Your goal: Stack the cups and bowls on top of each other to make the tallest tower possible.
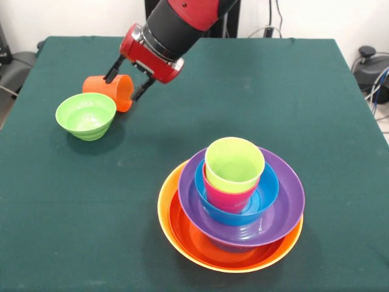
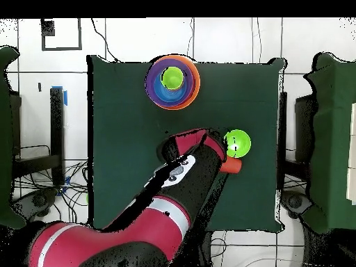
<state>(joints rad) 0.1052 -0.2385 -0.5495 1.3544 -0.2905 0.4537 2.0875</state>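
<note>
Pincer above the orange cup, upper left of the counter.

Green bowl sits far left; just right, orange cup lies tipped below the spread fingers of the pincer, unclenched; tower stands lower right, well apart.

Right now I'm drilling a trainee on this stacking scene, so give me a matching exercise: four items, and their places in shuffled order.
Items:
1. orange cup
2. small green bowl
3. lime green cup
4. yellow-orange bowl

Places:
A. bottom of the tower
B. top of the tower
C. lying on its side below the open claw's fingers
D. upright on the table, beside the orange cup

Pairs: 1-C, 2-D, 3-B, 4-A
</note>
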